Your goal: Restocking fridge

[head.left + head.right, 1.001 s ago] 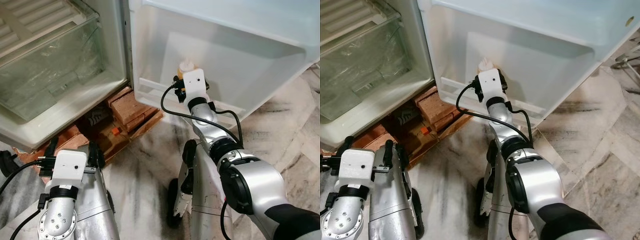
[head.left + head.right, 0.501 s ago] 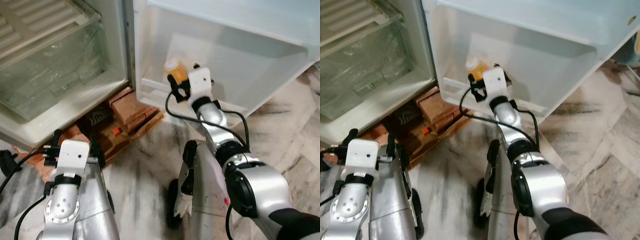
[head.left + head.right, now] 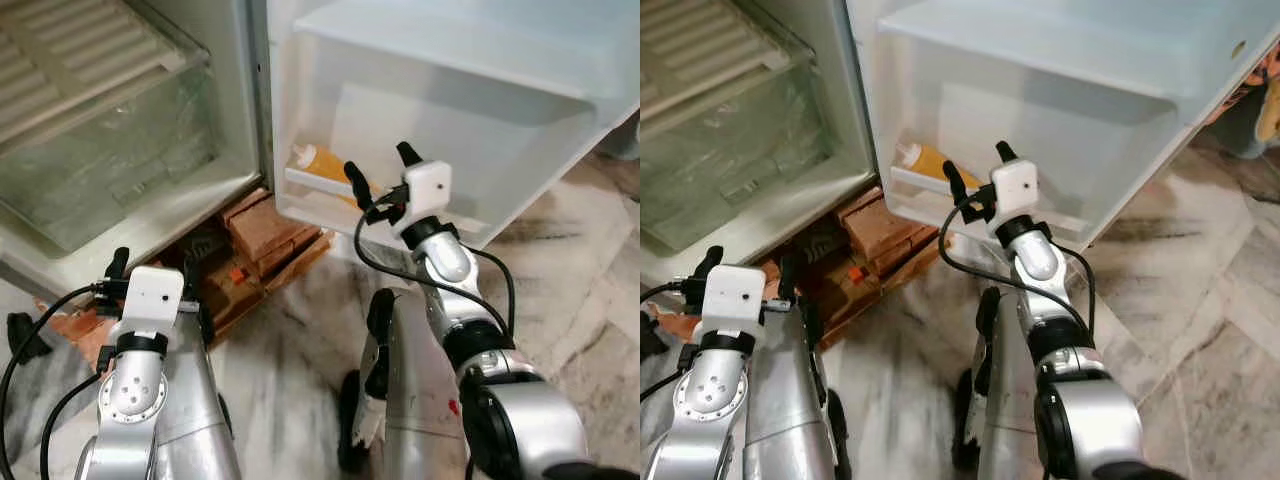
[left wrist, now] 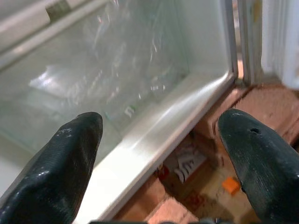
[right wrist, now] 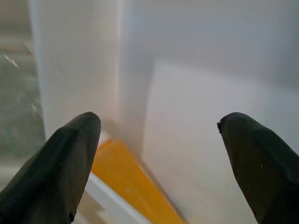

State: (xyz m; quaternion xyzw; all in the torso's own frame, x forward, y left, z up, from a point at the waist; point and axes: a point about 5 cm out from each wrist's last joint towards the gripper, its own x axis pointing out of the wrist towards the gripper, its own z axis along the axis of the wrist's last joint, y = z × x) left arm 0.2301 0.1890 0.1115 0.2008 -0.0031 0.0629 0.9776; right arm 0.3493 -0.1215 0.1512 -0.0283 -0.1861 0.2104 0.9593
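An orange bottle with a white cap (image 3: 318, 163) lies tilted in the lowest shelf (image 3: 322, 190) of the open fridge door, at its left end near the hinge. Its orange body (image 5: 128, 179) also shows in the right wrist view, beyond the two black fingers. My right gripper (image 3: 377, 170) stands open just in front of that shelf, to the right of the bottle, holding nothing. My left gripper (image 3: 152, 264) is low at the left, open and empty, pointing at the fridge's clear bottom drawer (image 4: 117, 79).
The fridge cabinet (image 3: 110, 130) stands open at the left with a clear crisper drawer. Red bricks (image 3: 262, 222) prop up the fridge base. Marble floor (image 3: 560, 300) spreads to the right. A black cable (image 3: 395, 280) loops off my right wrist.
My right gripper let go of the orange bottle and drew back, now open. The bottle now lies tilted at the left end of the door shelf. The camera view shifted a little.
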